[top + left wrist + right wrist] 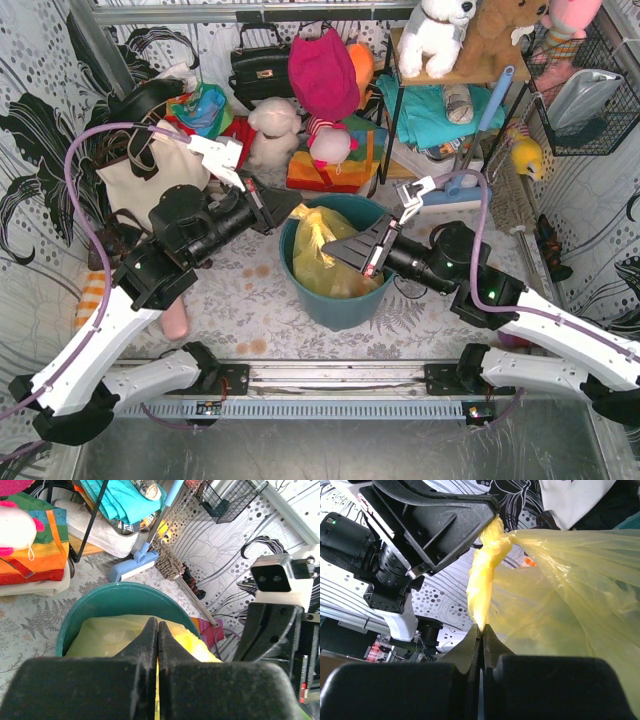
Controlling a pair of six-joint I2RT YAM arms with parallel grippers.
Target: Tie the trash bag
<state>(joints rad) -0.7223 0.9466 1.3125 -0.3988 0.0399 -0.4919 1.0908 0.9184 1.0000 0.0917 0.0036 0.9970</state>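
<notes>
The trash bag (318, 238) is thin yellow plastic standing in a round teal bucket (340, 310) at the middle of the table. My left gripper (290, 213) hangs over the bucket's left rim. In the left wrist view it (158, 623) is shut, with a sliver of yellow film between the jaws. My right gripper (328, 250) reaches in from the right over the bag. In the right wrist view it (481, 628) is shut on a twisted yellow strand of the bag (485, 575). That strand runs up to the left gripper (490, 517), which pinches its other end.
A cream tote bag (150, 175) lies behind the left arm. Plush toys (275, 125), a black handbag (262, 62) and a striped bag (335, 165) crowd the back. A shelf rack (450, 100) and a wire basket (590, 100) stand at the back right. A blue mop head (135, 567) lies beyond the bucket (120, 597).
</notes>
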